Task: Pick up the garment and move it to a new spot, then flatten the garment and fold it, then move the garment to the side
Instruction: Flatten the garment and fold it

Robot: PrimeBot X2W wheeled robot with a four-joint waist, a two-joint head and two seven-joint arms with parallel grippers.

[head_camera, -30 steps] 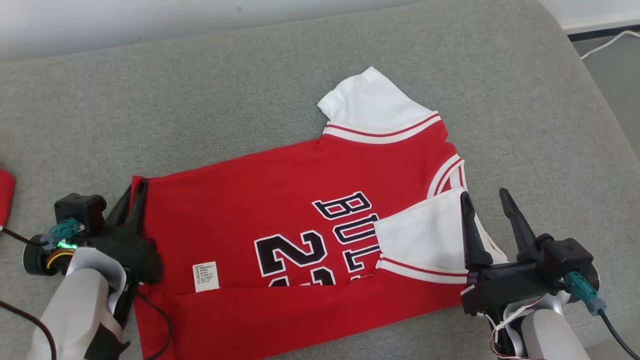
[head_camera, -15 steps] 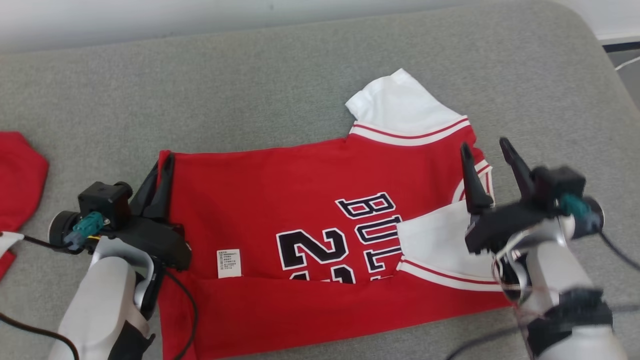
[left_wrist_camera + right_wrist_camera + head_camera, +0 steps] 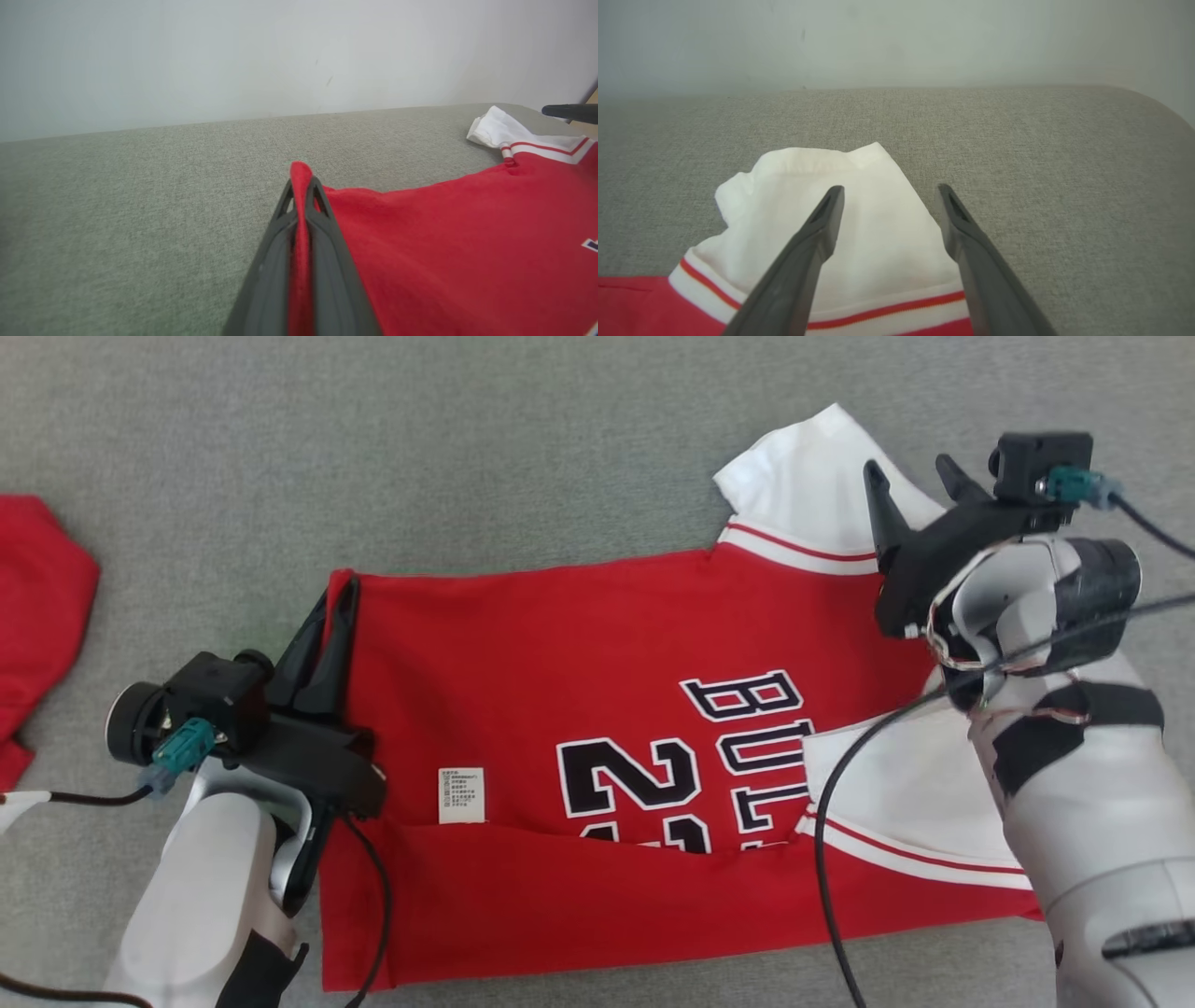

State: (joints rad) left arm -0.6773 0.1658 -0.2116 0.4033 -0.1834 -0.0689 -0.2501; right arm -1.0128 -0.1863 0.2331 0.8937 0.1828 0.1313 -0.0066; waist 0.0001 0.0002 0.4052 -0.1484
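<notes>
The garment (image 3: 579, 672) is a red jersey with white sleeves and black lettering, spread on grey upholstery with its near edge folded over. My left gripper (image 3: 341, 602) is shut on the jersey's far left corner; in the left wrist view the red cloth (image 3: 301, 219) runs up between the closed fingers. My right gripper (image 3: 910, 476) stands open above the far white sleeve (image 3: 812, 490). In the right wrist view its fingers (image 3: 826, 219) straddle the sleeve (image 3: 859, 224) without gripping it. The near sleeve (image 3: 896, 793) lies folded onto the chest.
Another red cloth (image 3: 37, 607) lies at the left edge of the head view. Grey cushion (image 3: 467, 457) stretches beyond the jersey toward a pale wall (image 3: 280, 56). Black cables (image 3: 831, 803) trail from both wrists across the jersey.
My left gripper has closed on the jersey's corner. My right arm has travelled away from me, from the near sleeve to over the far sleeve. The head camera has tipped down and shifted.
</notes>
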